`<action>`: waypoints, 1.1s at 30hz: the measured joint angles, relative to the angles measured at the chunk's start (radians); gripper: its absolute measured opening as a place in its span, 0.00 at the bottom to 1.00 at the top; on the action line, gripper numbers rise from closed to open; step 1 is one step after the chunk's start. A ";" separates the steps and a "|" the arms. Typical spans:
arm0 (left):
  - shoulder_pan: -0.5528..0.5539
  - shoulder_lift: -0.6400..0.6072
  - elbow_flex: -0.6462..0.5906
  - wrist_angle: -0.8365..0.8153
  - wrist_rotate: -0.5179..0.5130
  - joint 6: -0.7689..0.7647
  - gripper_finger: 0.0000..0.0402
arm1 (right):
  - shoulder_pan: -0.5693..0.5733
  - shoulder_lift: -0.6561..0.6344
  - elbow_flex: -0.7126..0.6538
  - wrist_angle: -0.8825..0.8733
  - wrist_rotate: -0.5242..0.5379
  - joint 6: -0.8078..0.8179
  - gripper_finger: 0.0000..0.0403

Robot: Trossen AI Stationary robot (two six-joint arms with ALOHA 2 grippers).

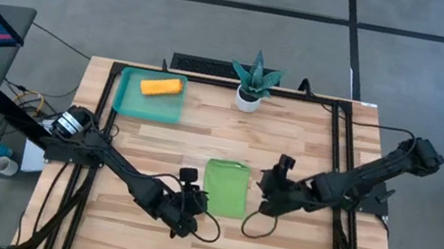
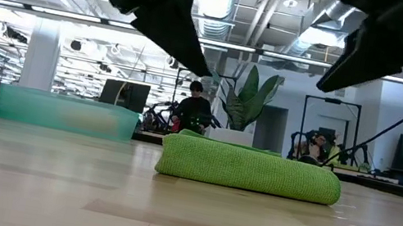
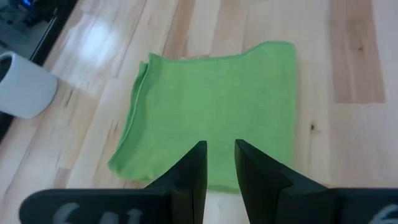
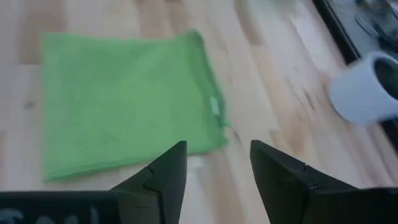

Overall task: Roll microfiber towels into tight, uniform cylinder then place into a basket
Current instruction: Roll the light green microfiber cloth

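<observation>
The lime green towel (image 1: 225, 187) lies folded flat at lower centre of the high view. The left gripper (image 1: 192, 204) sits just left of it, fingers (image 3: 193, 171) nearly closed on nothing. The right gripper (image 1: 269, 194) hovers just right, fingers half open. The orange towel (image 1: 161, 87) (already rolled) rests in the teal basket (image 1: 128, 103), upper left.

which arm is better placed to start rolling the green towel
Probably the left. Its gripper sits at the green towel's near corner, fingers almost shut. The right gripper, open, hangs beside its edge.
</observation>
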 joint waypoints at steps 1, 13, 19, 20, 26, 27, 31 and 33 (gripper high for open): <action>0.002 0.000 0.000 0.010 0.000 0.004 0.19 | 0.014 -0.001 -0.011 0.028 0.000 -0.016 0.49; 0.022 0.000 0.000 0.040 0.001 0.004 0.19 | 0.074 0.102 -0.023 0.301 -0.004 -0.073 0.49; 0.010 0.000 0.000 0.042 0.001 0.030 0.19 | 0.073 0.177 -0.023 0.373 -0.024 -0.084 0.47; 0.010 0.000 0.000 0.043 0.001 0.030 0.19 | 0.077 0.189 -0.023 0.394 -0.044 -0.097 0.47; 0.011 0.001 -0.088 0.233 0.000 0.074 0.19 | 0.102 0.275 -0.023 0.535 -0.083 -0.110 0.43; 0.011 0.001 -0.112 0.273 0.000 0.086 0.19 | 0.105 0.295 -0.023 0.546 -0.084 -0.110 0.43; 0.015 0.001 -0.173 0.386 0.000 0.085 0.19 | 0.105 0.373 -0.023 0.618 -0.084 -0.110 0.38; 0.019 0.001 -0.201 0.445 0.005 0.083 0.19 | 0.105 0.407 -0.024 0.652 -0.084 -0.121 0.35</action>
